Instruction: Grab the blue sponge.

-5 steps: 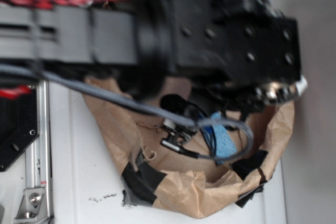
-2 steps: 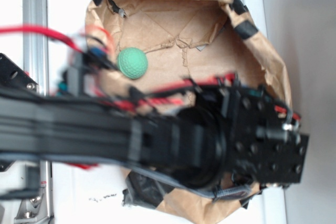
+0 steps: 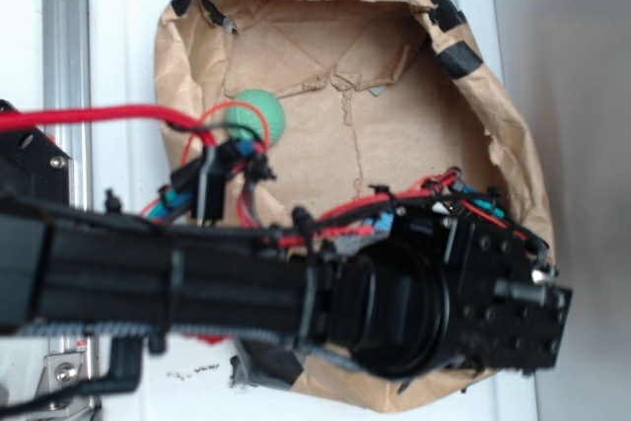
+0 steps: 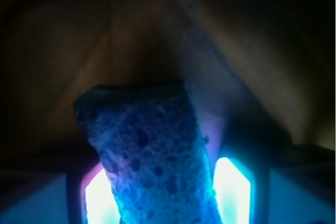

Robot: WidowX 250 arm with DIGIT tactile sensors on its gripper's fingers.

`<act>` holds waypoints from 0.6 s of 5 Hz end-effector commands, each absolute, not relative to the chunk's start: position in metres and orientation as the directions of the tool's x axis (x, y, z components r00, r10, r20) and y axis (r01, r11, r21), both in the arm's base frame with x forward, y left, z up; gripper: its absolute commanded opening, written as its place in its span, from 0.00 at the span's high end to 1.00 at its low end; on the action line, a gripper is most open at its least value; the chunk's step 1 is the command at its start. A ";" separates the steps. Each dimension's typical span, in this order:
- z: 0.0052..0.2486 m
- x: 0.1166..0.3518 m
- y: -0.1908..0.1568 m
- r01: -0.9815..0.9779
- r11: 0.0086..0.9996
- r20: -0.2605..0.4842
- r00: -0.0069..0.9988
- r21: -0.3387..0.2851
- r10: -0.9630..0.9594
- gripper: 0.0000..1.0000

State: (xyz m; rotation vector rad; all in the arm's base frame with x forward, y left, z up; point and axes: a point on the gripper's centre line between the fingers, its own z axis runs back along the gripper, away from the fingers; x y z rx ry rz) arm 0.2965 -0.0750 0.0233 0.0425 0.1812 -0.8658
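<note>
We've got the blue sponge [image 4: 152, 156] pinched between the jaws. Green ball [image 3: 258, 115] sits apart in the paper bag [image 3: 394, 96].

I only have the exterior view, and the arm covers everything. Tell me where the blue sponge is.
Observer: In the wrist view the blue sponge stands upright between the two fingers, filling the middle of the picture.
Operator: Report whether they touch it.
Observer: Both sit against its sides, with no gap that I can see.
Operator: Say what lies beyond it.
Observer: Only dim, creased brown paper.
</note>
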 end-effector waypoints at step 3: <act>0.191 0.228 -0.009 0.030 0.997 0.199 0.979 0.067 -0.043 1.00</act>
